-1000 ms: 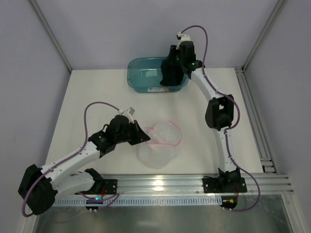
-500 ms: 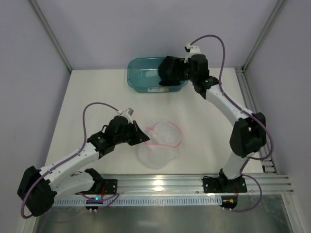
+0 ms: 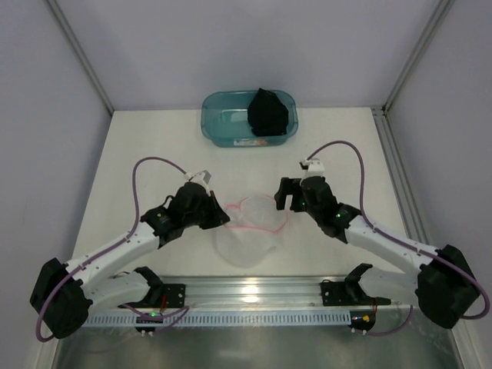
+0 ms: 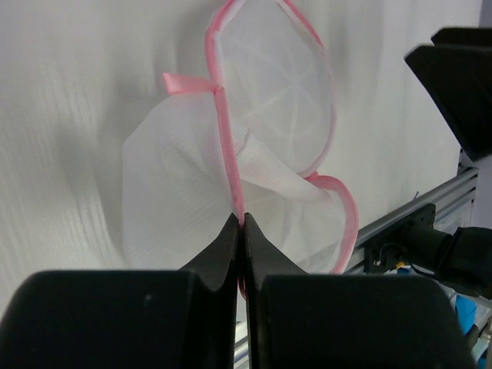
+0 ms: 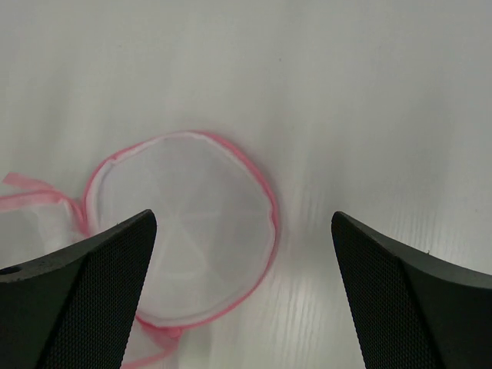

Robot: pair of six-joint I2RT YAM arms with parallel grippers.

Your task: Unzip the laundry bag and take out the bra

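Observation:
The laundry bag (image 3: 254, 228) lies unzipped near the front middle of the table as two white mesh discs with pink rims. It holds nothing. My left gripper (image 3: 224, 217) is shut on the bag's pink rim at its left side; the left wrist view shows the fingertips (image 4: 241, 224) pinching the pink edge of the bag (image 4: 269, 108). My right gripper (image 3: 285, 197) is open and empty, just right of the bag and above the table. In its wrist view the gripper (image 5: 242, 223) frames one round mesh disc (image 5: 184, 223). The bra (image 3: 267, 112), a black lump, lies in the teal tub (image 3: 227, 123).
The teal tub stands at the back middle of the table. A metal rail (image 3: 254, 292) runs along the near edge, with both arm bases on it. The right arm's black body shows at the right in the left wrist view (image 4: 461, 77).
My right arm has swung from the teal tub back down to the right side of the bag. The bra stays in the tub. My left gripper has kept its hold.

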